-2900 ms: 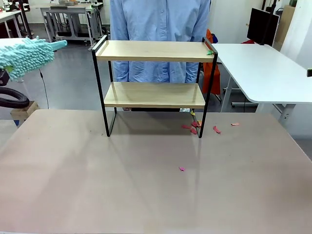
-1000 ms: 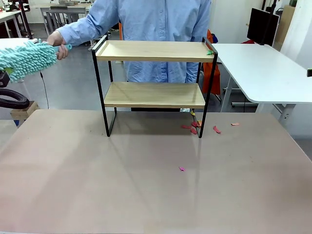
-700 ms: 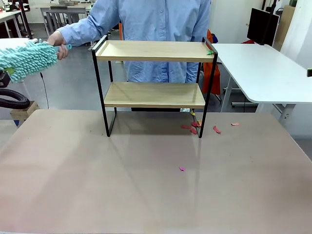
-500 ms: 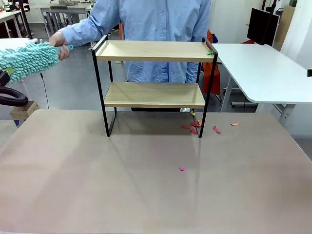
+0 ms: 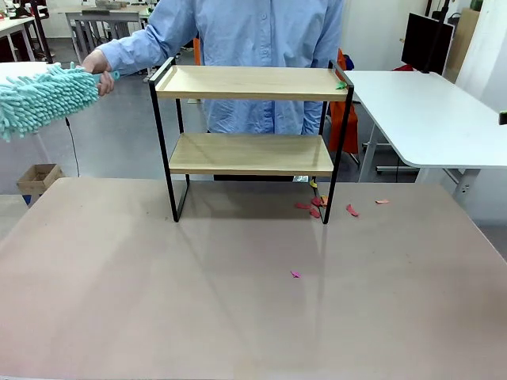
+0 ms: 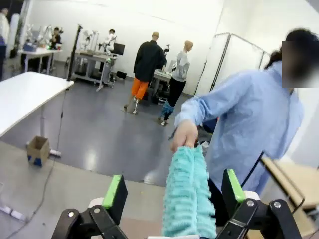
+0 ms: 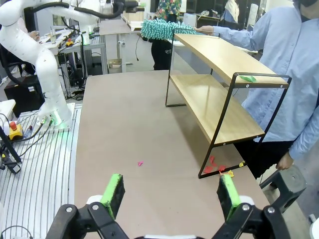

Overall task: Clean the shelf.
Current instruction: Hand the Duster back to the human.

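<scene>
The shelf [image 5: 249, 81], two light wood boards in a thin black frame, stands at the far middle of the table; it is also in the right wrist view [image 7: 219, 59]. A green scrap [image 5: 341, 85] lies on its top board at the right end. To the shelf's left, a person's hand [image 5: 98, 80] holds a teal fluffy duster [image 5: 40, 99] by its handle. In the left wrist view the duster [image 6: 187, 194] lies between the fingers of my open left gripper [image 6: 173, 191], with the hand [image 6: 184, 142] at its far end. My right gripper [image 7: 170, 193] hangs open above the table, holding nothing.
Red and pink scraps [image 5: 313, 207] lie on the table by the shelf's right leg, and a single pink one [image 5: 295, 274] lies nearer me. A white table [image 5: 428, 119] stands at the right. The person stands right behind the shelf.
The black cable loop at the left edge of the front view has gone out of the picture. The duster's head has sunk slightly. The person's hand stays on the handle.
</scene>
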